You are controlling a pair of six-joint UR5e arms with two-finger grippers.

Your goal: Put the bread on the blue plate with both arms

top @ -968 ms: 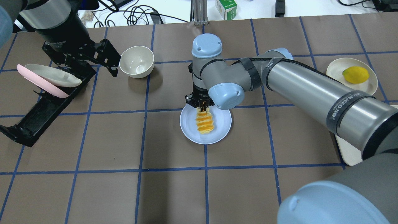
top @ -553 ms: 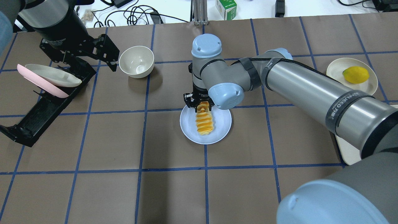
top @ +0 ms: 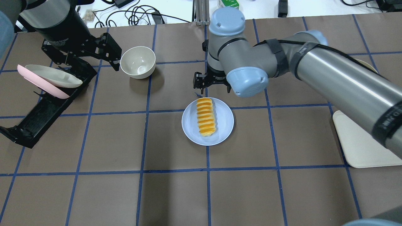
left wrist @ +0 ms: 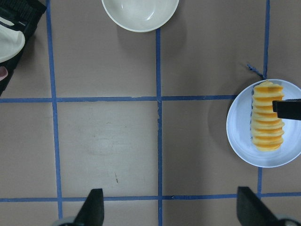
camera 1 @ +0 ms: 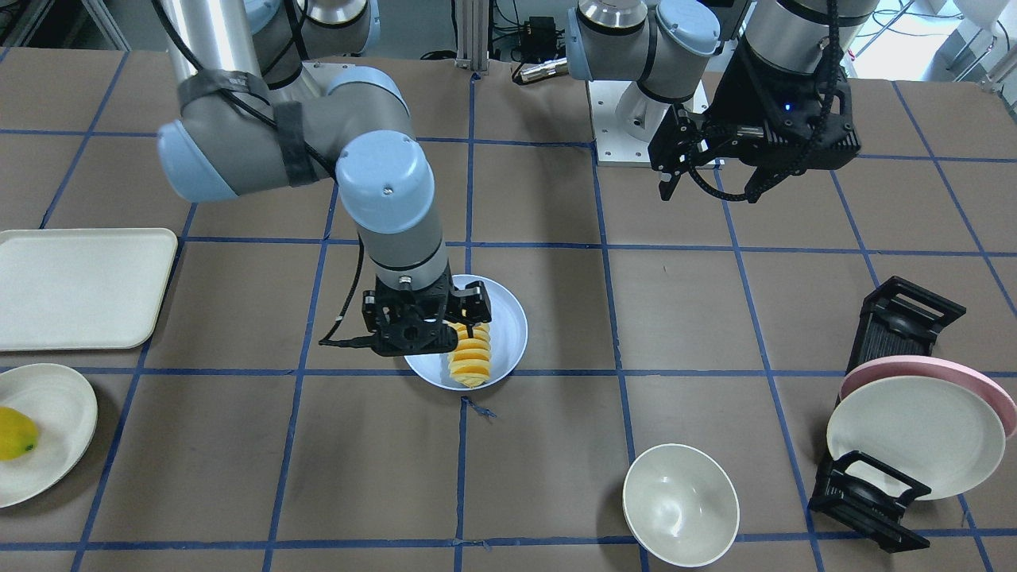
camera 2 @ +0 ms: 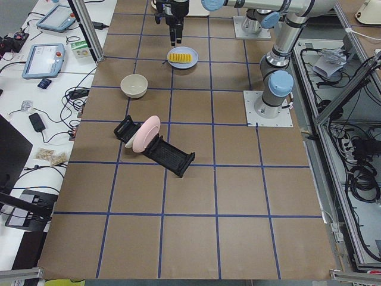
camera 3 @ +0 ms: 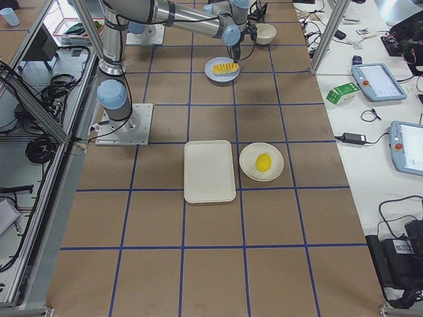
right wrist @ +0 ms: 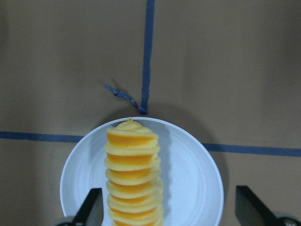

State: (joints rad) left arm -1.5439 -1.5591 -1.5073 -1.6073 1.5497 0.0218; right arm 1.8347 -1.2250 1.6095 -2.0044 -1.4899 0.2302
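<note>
Robotics lab workcell
The left arm and right arm are standing bolted to a blue-gridded table, with teach pendants and cables lying on white side benches.

A: Where's the bread?
B: On the plate, lying along it from 12 to 6, mid-table.
A: And around it?
B: Bowl at 10 o'clock, rack beyond at 9, tray at 3 — well apart.

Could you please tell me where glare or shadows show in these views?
Overhead view: glare streaks the metal tube of the right arm and glints in the cream bowl; the bread and blue plate are evenly lit, sharp. Right wrist view: a soft shadow fringes the plate's far rim.
</note>
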